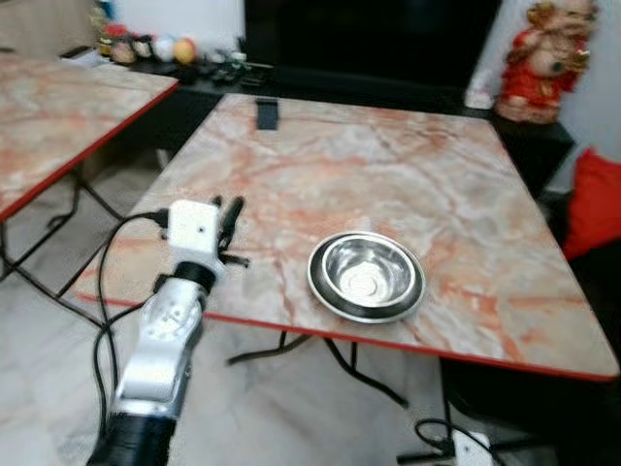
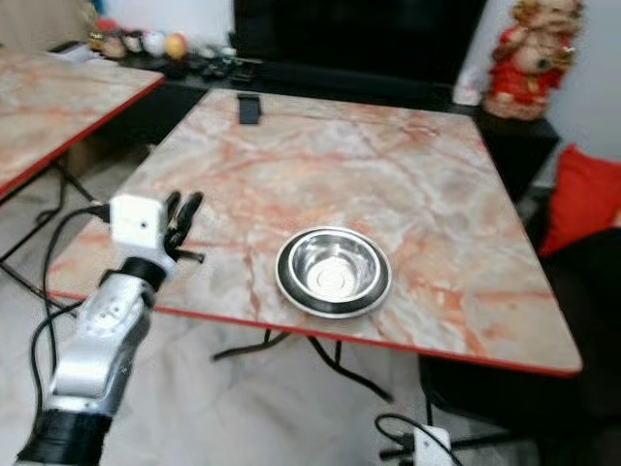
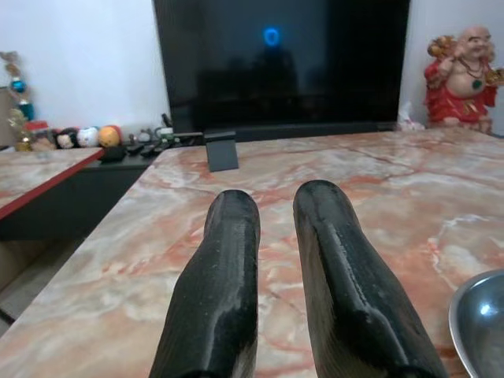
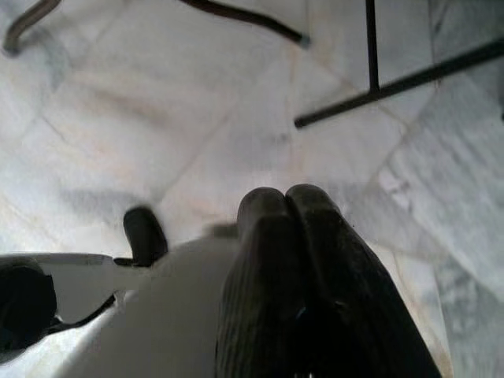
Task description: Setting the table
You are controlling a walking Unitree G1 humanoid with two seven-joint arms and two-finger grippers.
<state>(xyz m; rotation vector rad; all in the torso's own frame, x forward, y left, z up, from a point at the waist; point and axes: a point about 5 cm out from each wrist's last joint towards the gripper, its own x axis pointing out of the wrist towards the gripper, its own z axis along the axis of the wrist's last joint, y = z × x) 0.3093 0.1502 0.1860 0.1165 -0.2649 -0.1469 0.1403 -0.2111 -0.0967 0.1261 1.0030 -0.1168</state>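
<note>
Left eye view, unmarked steel bowl (image 1: 367,277), marble table (image 1: 388,175)

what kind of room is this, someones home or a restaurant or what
Most likely a home living or dining room. A big dark tv screen stands behind the marble-pattern folding table, a red figurine sits on the low cabinet beside it, and a steel bowl sits on the table.

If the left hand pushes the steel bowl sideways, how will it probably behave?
The steel bowl looks rigid and thin, so probably light. It sits low with a wide rim, so it should slide on the smooth marble table rather than tip. The left hand may slip on its shiny surface.
</note>
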